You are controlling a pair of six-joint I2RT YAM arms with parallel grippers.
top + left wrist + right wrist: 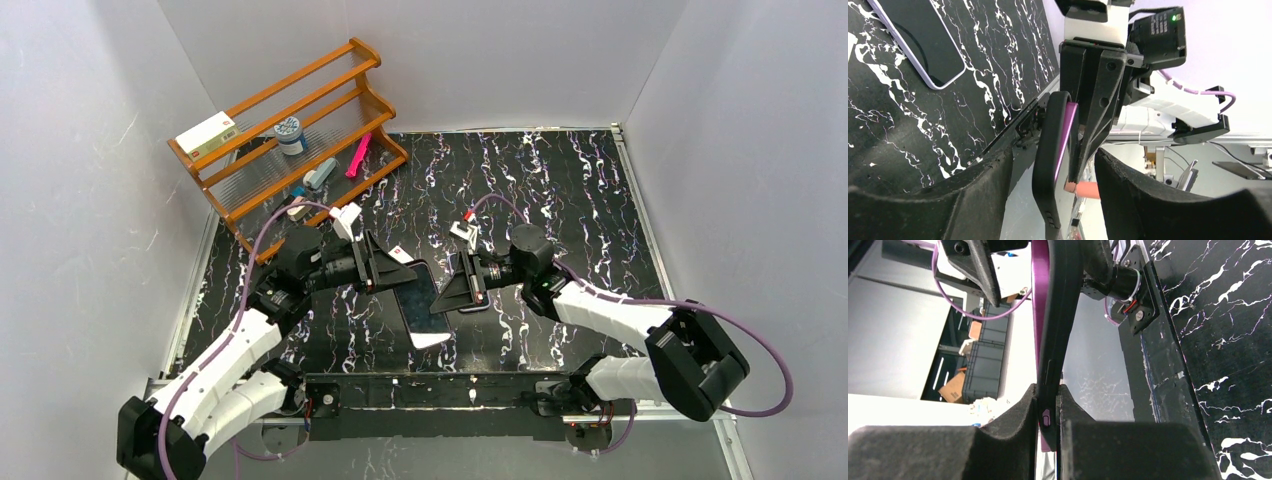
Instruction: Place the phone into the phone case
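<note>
Pinching the phone case (1058,315) edge-on, my right gripper (1048,412) is pressed tight on its black rim. My left gripper (1053,160) is spread, one finger either side of it. The phone (923,40) lies flat on the worktop (898,130), upper left of the left wrist view. A wooden rack (290,130) stands upper left overhead.

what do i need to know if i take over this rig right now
Left gripper: open, its fingers on either side of the phone case without pinching it.
Right gripper: shut on the case's edge, holding it on edge off the table.
Phone: flat on the table, dark face up, held by nothing, outside the case.
Done: case is lifted.
Left: pick up the phone and seat it in the case.
</note>
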